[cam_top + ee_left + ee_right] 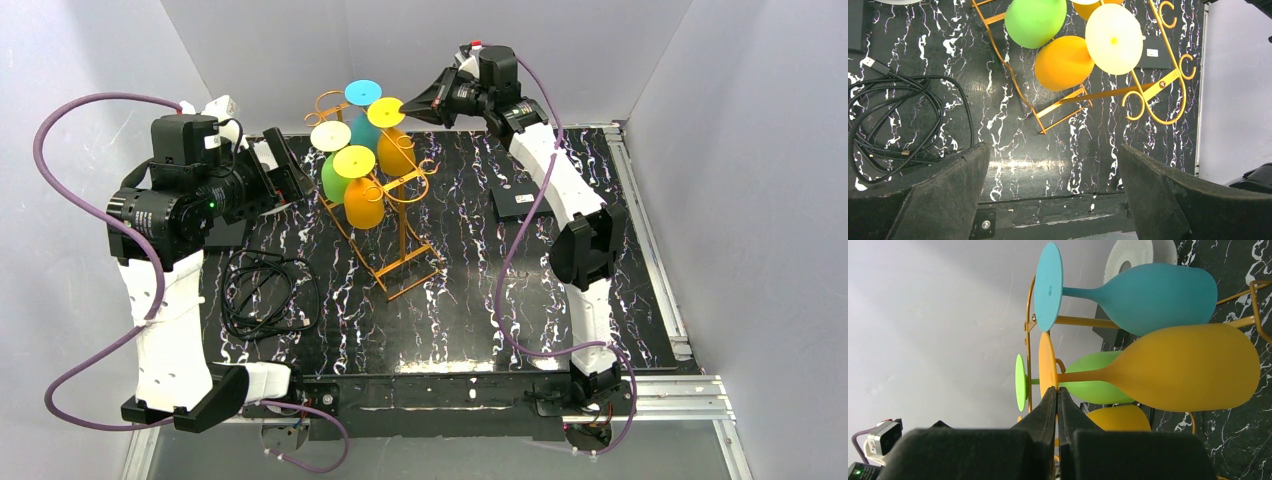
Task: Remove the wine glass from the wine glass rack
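Orange-gold wire forms the wine glass rack, which stands upright toward the back of the black marbled desk. Glasses hang on it with bowls down: a yellow wine glass, a teal glass and a green glass. The right claw has its fingers pressed together, tips just at the rim of the yellow foot. The left claw hovers left of the rack, fingers wide apart and holding nothing, near a coiled black cable.

Plain pale walls on three sides of a black, white-veined tabletop
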You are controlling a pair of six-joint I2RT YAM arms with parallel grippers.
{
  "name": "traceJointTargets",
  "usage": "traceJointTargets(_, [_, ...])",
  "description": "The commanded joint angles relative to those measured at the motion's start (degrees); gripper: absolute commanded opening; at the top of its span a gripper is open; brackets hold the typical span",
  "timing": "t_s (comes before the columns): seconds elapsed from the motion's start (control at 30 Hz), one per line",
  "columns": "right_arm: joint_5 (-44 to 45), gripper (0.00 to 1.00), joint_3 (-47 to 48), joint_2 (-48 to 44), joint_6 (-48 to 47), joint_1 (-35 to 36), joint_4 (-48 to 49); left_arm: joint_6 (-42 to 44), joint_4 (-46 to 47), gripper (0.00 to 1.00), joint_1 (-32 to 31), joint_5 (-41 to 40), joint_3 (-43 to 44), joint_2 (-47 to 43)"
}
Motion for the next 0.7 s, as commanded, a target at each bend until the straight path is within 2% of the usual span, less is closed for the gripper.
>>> traceJointTargets(0.0, [-0.38, 0.01, 0.58, -3.9, 0.93, -0.42, 3.44, 0.45, -2.24, 1.0, -0.32, -0.25, 0.95, -0.96])
traceJointTargets(0.67, [-0.52, 0.01, 0.95, -4.41, 3.68, -1.3, 5.4, 0.6, -2.26, 1.0, -0.46, -0.34, 1.15, -1.05])
